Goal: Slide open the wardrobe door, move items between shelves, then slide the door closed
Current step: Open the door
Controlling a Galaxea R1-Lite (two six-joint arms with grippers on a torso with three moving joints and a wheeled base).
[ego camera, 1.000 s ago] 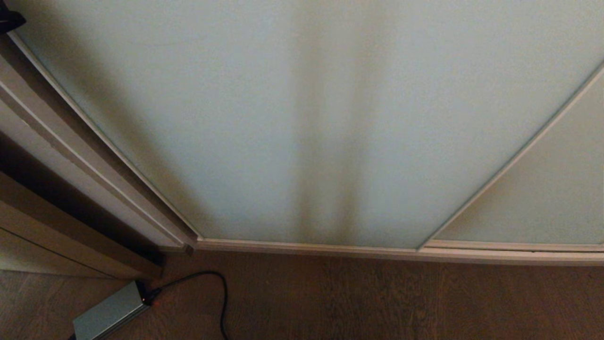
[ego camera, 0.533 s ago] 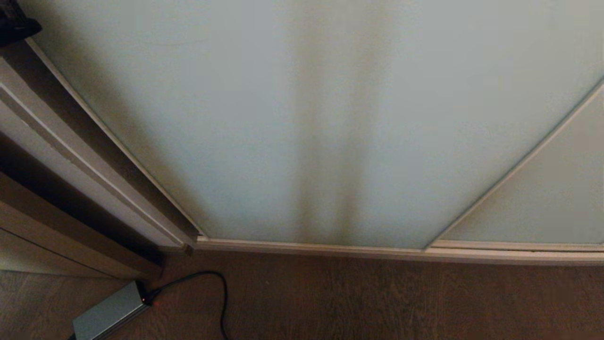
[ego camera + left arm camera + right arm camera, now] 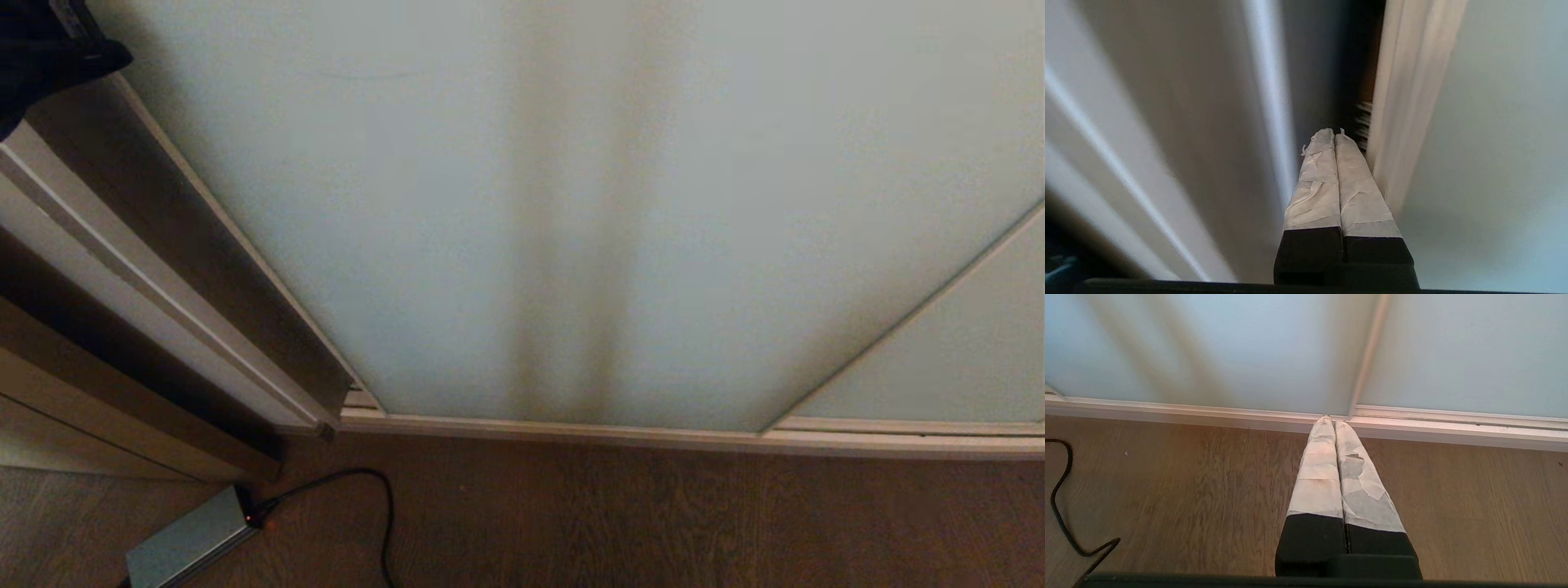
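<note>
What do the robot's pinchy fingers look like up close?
Both the left gripper and the right gripper have two long, tapering fingers wrapped in wrinkled whitish tape, rising from chunky black bases. The tape looks scuffed and peeling in spots.

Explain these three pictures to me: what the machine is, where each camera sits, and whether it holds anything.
This is a wheeled robot with two arms, facing a wardrobe. The head camera looks down at the frosted sliding door, the wooden floor and a grey box with a black cable. The other two cameras sit on the wrists, behind the fingers. The left gripper is shut, holding nothing, its taped tips pushed into the dark gap beside the door's pale frame edge. The right gripper is also shut and empty, hanging above the floor in front of the door's bottom rail. No toys or shelves show.
</note>
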